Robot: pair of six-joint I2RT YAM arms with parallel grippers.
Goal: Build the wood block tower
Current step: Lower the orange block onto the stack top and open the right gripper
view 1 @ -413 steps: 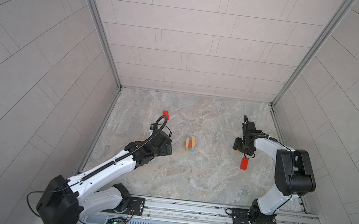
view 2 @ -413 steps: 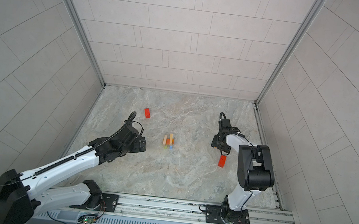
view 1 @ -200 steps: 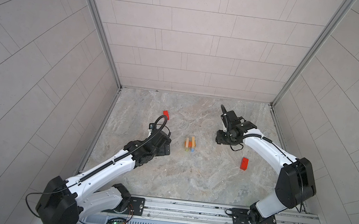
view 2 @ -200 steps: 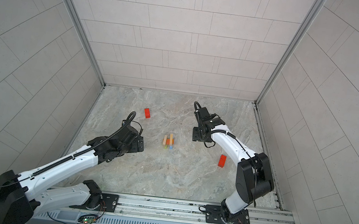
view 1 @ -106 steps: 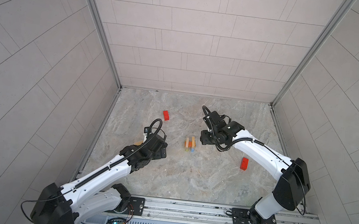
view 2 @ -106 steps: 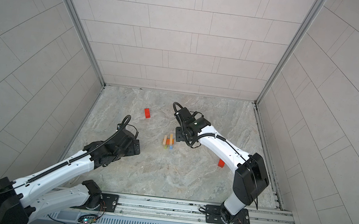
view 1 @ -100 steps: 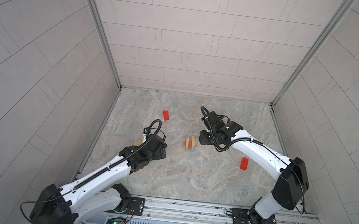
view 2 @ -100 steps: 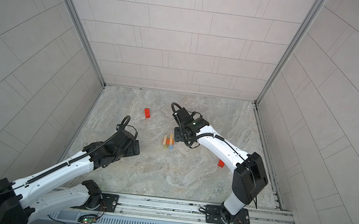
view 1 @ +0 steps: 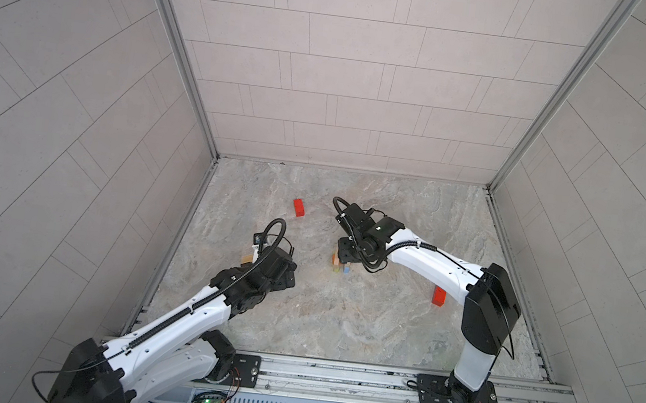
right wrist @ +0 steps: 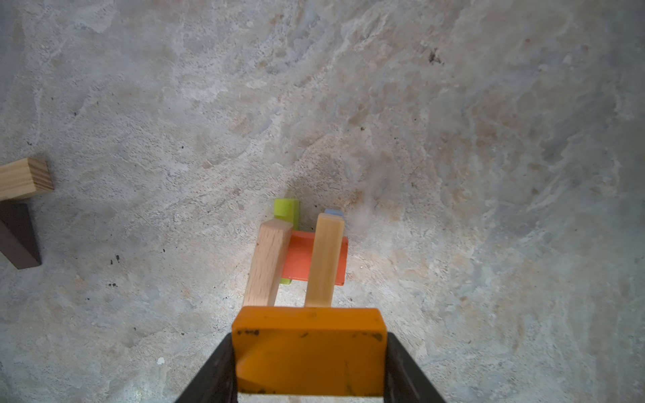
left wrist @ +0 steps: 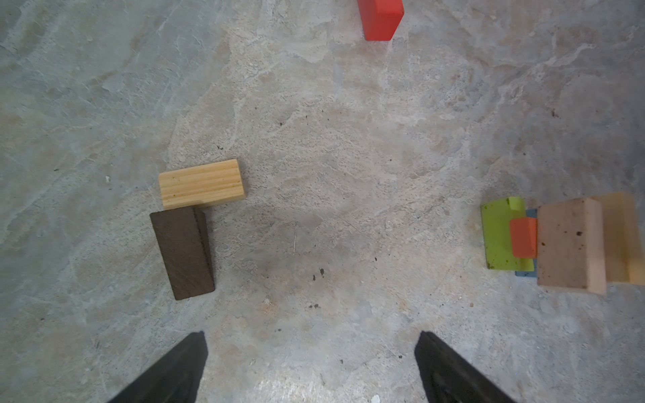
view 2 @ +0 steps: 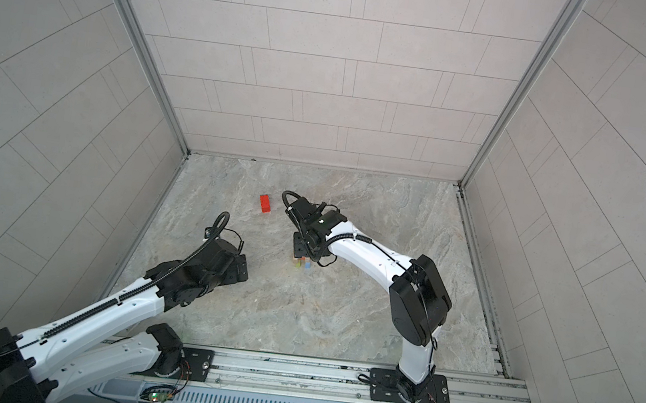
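- Plainly, the right pincer (right wrist: pixel 309 370) pinches an orange block (right wrist: pixel 309 335) flat, crosswise to the two pale top bars (right wrist: pixel 268 265) of the tower (view 1: pixel 341 264) mid-desk, likely to bridge them.
- Left pincer (left wrist: pixel 310 343) hangs spread and empty near the tan block (left wrist: pixel 201 184) and brown block (left wrist: pixel 183 251) on the desk (left wrist: pixel 349 139), probably its next pick.

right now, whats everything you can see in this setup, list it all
tower: one, green and blue pieces lowest, red across them, two tan on top, middle of the table
orange block: one, orange, in the right pincer, close by the tower
red blocks: two, red, one toward the back wall, another beside the right arm
tan block: one, pale wood, lying flat, touching the brown block
brown block: one, dark brown, lying flat near the left pincer
table: one, grey marbled
walls: three, pale tiles, around the table
left pincer: one, black, open, holding nothing
right pincer: one, black, shut on the orange block
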